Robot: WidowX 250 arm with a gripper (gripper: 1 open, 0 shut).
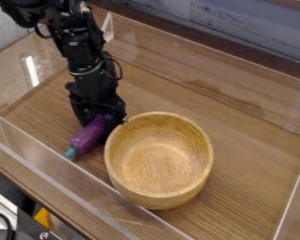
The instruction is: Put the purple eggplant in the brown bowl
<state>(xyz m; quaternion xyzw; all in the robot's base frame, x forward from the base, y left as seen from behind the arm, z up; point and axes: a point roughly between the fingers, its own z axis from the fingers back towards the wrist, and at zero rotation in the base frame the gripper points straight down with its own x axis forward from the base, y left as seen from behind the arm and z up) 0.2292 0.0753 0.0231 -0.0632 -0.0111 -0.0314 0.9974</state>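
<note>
The purple eggplant [86, 139] lies on the wooden tabletop just left of the brown bowl, its teal stem tip pointing toward the front left. The brown bowl [159, 199] is large, round and empty, and the eggplant's plump end is close against its rim. My black gripper [100, 118] points straight down over the eggplant's plump end. Its jaws are open and straddle that end, with the fingers [113, 114] down near the table. The top of the eggplant is hidden behind the fingers. Whether the fingers touch it cannot be made out.
Clear plastic walls [40, 173] enclose the wooden tabletop [240, 112] on the front, left and right. The arm [75, 42] rises toward the back left. Bare wood lies behind and to the right of the bowl.
</note>
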